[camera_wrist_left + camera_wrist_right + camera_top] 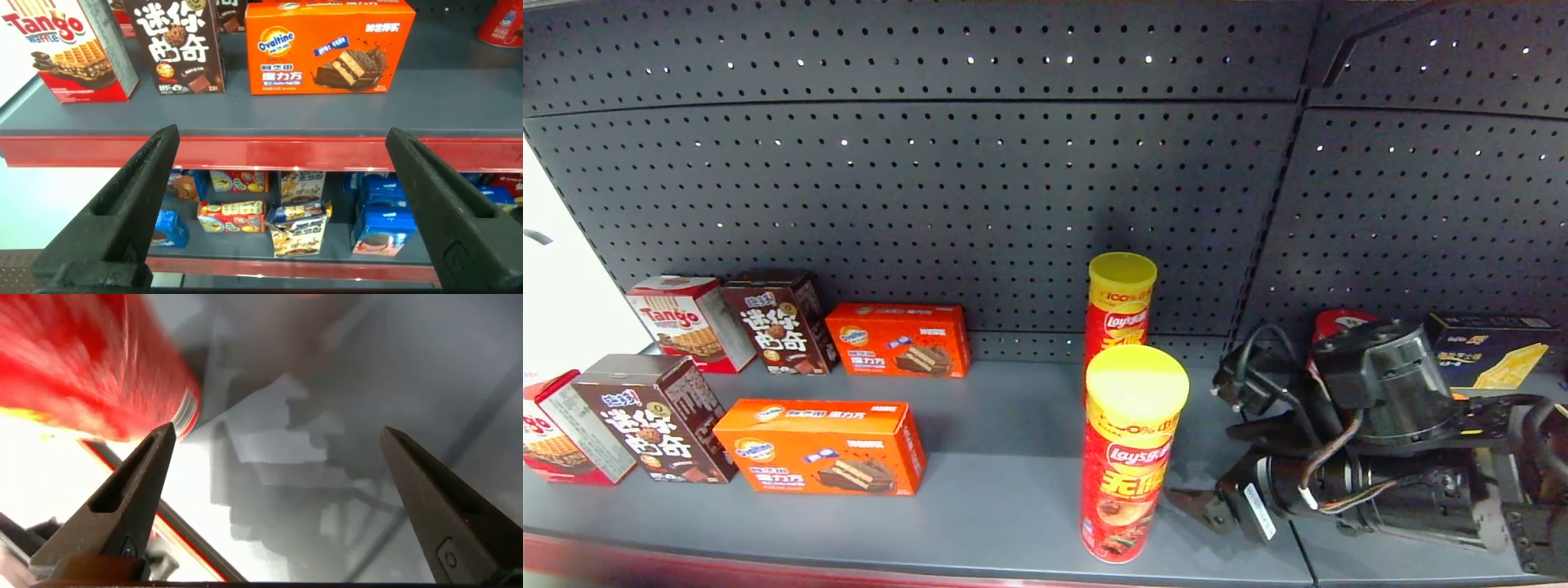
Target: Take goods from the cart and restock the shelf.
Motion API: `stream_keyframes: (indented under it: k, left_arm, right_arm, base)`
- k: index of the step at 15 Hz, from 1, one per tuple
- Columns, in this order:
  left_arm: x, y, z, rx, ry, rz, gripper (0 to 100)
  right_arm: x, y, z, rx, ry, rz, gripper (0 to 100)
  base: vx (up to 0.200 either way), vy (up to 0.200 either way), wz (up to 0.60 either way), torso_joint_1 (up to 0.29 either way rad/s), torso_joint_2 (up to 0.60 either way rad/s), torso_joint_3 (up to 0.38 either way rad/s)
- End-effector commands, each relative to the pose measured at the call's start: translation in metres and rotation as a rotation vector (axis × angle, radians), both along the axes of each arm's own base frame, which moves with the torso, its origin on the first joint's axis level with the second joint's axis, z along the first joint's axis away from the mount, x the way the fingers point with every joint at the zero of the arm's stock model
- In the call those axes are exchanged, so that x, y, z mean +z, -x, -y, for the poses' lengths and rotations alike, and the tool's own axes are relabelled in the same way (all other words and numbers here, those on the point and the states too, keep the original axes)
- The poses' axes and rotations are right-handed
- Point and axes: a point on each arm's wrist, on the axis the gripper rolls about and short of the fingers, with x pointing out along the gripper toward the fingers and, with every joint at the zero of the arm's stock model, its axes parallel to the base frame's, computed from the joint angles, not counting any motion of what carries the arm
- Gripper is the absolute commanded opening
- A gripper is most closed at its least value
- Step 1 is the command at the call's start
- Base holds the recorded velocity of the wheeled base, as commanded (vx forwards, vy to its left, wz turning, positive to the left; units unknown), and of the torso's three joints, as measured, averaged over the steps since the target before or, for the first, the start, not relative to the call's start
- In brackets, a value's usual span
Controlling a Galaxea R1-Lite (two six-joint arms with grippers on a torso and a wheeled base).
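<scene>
Now the front chip can point(1131, 457) stands upright near the front edge of the grey shelf point(1013, 457), red with a yellow lid. A 2nd chip can point(1121, 306) of the same kind stands straight behind it, close to the perforated back panel point(980, 204).

Just beside the front can's base, on its right, the right gripper point(278, 434) lies low over the shelf with its 2 fingers spread wide and nothing between them. In the right wrist view the can's red side sits by 1 fingertip, and I cannot tell whether they touch.

The left gripper point(279, 135) hangs in front of the shelf's red front edge point(261, 151), its fingers also spread and holding nothing. Between them a lower shelf shows, with blue packs point(384, 224) and small cartons point(233, 216).

Left of the cans stand 2 rows of boxes: an orange wafer box point(821, 445), a brown cookie box point(658, 416) and a red-and-white wafer-roll box point(556, 433) in front, and the same 3 kinds behind. Past the right arm a dark box point(1490, 351) sits at the back.
</scene>
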Motion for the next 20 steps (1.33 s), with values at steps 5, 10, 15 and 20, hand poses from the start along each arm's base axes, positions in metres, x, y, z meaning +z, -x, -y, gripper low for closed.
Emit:
stream_keyframes:
  k: [5,10,15,20]
  left_arm:
    - [-0.006,0.001,0.001,-0.032,0.006,0.002,100]
    - [-0.015,0.003,0.001,-0.026,0.006,0.019,100]
    - [-0.020,0.003,0.001,-0.026,0.003,0.001,100]
    - [-0.026,0.001,0.001,-0.028,0.000,-0.017,100]
  right_arm:
    - [0.058,0.040,0.047,-0.146,-0.216,0.171,100]
    - [0.064,0.070,0.105,-0.328,-0.261,0.279,100]
    - [0.065,0.119,0.152,-0.525,-0.293,0.454,100]
    - [0.033,0.164,0.167,-0.695,-0.287,0.548,100]
  base:
    - [0.000,0.000,0.00,0.000,0.00,0.000]
    - [0.000,0.000,0.00,0.000,0.00,0.000]
    - [0.000,0.000,0.00,0.000,0.00,0.000]
    - [0.000,0.000,0.00,0.000,0.00,0.000]
